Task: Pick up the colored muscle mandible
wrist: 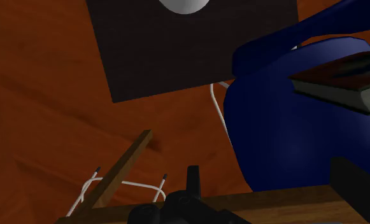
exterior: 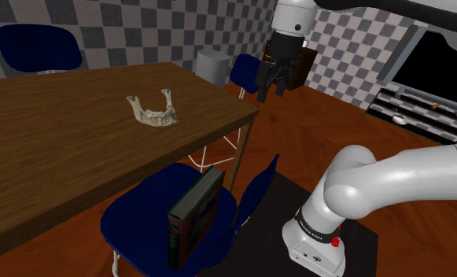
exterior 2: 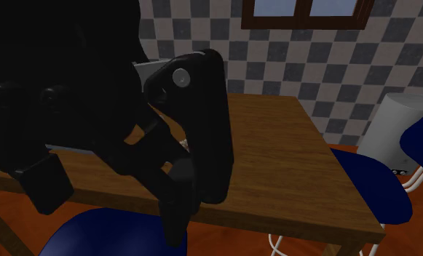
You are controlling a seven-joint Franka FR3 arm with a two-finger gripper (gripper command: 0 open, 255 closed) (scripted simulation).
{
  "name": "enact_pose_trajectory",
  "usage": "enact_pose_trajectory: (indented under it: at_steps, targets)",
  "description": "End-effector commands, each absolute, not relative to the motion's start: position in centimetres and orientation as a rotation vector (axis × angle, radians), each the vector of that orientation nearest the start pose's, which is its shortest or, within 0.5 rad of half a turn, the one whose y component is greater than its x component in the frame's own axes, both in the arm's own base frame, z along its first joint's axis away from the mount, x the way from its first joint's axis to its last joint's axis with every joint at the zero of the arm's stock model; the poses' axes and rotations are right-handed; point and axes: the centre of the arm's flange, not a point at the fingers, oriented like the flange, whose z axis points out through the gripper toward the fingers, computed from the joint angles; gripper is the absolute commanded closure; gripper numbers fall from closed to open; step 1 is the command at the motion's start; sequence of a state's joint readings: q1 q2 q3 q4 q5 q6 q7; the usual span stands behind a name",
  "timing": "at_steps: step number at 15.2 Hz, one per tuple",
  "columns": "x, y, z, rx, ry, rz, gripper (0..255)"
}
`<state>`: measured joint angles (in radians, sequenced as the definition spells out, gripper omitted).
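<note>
Hanging in the air past the table's far corner in the shoulder view, the gripper points down over the red-brown floor, its two black fingers apart with nothing between them. In the second exterior view the gripper stands close to the camera as a nearly unlit black mass. Its fingers are spread there too, but their outlines are hard to separate from the hand behind them, and the bulk covers much of the wooden table.

The mandible lies on the table, well apart from the gripper and toward the shoulder view's left. It is pale bone-coloured with a row of teeth; no muscle colouring can be made out on it.

In the wrist view, black parts of the hand at the lower edge are too cut off to read. Beyond them lie a strip of table edge, a slanting table leg and a blue chair carrying a dark book, partly cropped. The stand shows as a dark square.

In the shoulder view the book stands on edge on that chair, its cover illegible. A grey bin sits behind the table, and a shelf unit is cut by the shoulder view's right edge.
</note>
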<state>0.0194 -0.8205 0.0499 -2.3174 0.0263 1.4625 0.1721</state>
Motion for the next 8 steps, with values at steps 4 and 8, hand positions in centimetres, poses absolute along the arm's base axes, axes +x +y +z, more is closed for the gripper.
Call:
enact_pose_trajectory:
  at_steps: [4, 8]
  targets:
    - [32.2, 3.7, 59.5, -3.148, 0.232, 0.061, 0]
    - [37.2, 4.7, 57.7, -3.144, 0.296, 0.071, 0]
